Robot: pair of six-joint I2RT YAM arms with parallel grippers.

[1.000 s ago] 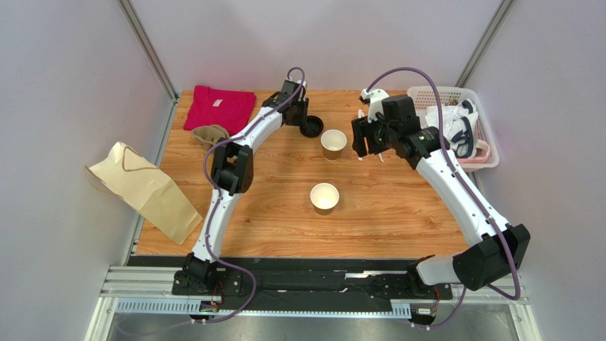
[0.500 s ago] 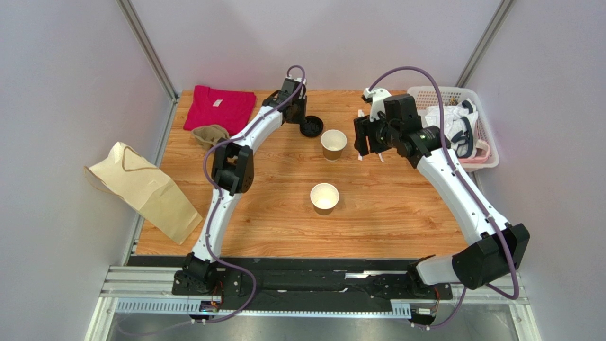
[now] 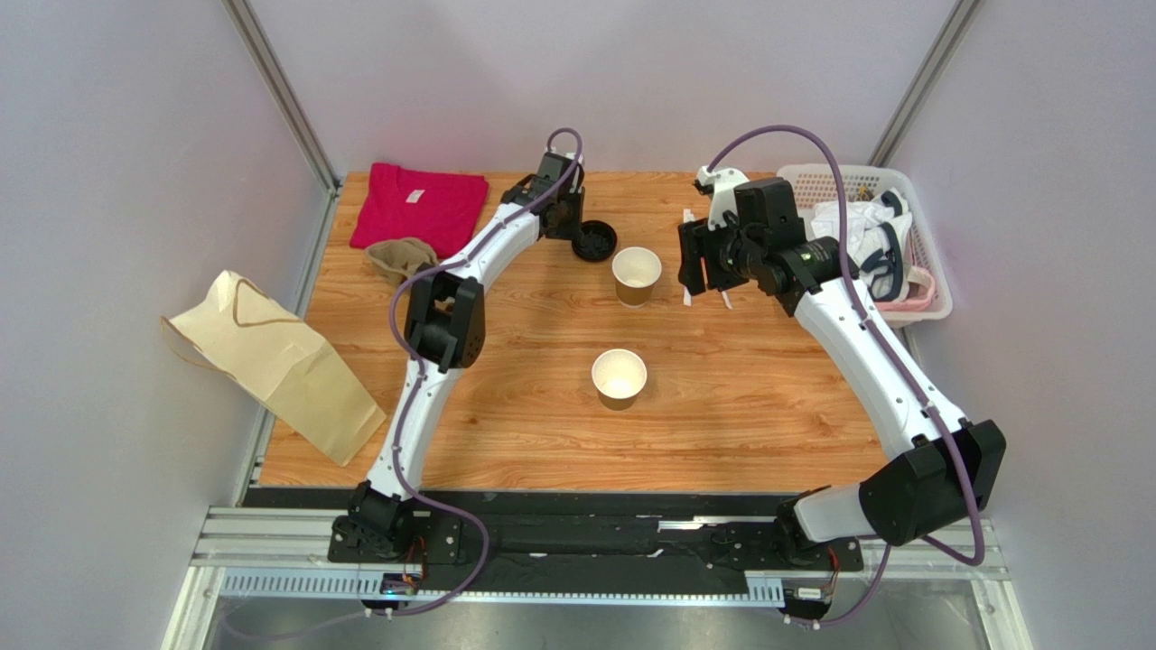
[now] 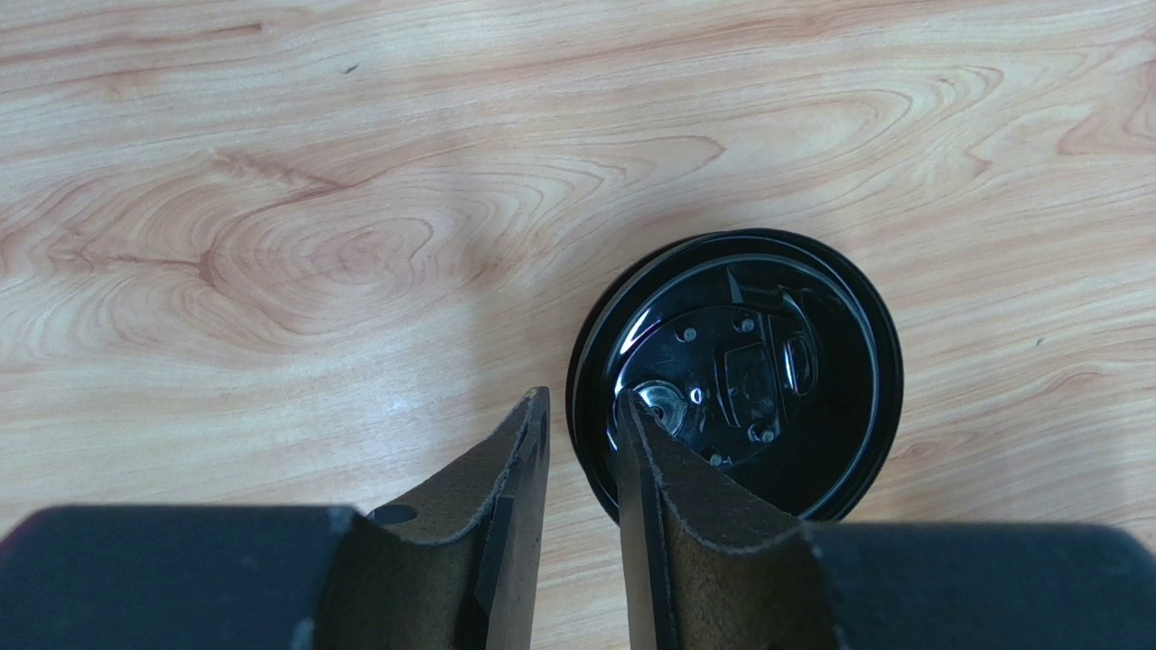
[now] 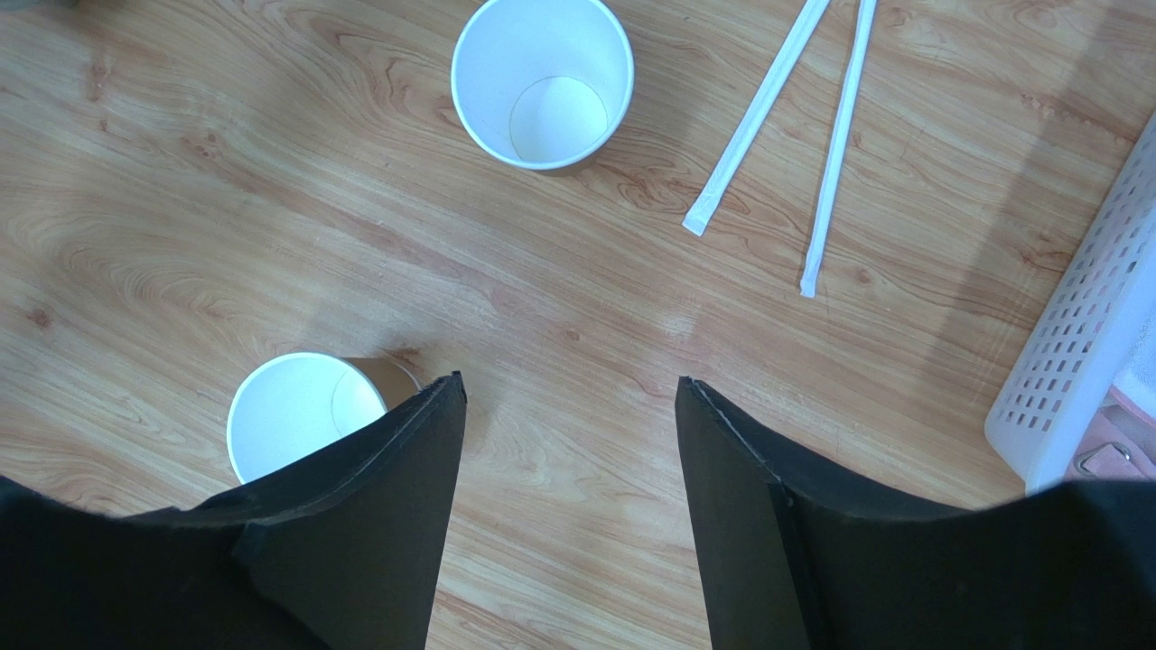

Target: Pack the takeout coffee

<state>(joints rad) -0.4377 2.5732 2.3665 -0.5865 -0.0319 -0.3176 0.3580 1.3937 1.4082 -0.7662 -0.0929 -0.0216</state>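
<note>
At the table's far edge, the left gripper [image 4: 584, 406] had just narrowed onto the rim of the loose black lid [image 4: 760, 366], so no coffee was lidded yet: the farther cup [image 3: 637, 271] and nearer cup [image 3: 619, 375] stood open mid-table, the right gripper [image 5: 570, 393] wide beside the former

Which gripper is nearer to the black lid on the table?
Left. The left gripper straddles the black lid at its rim; the right gripper hangs past the far cup, apart.
</note>
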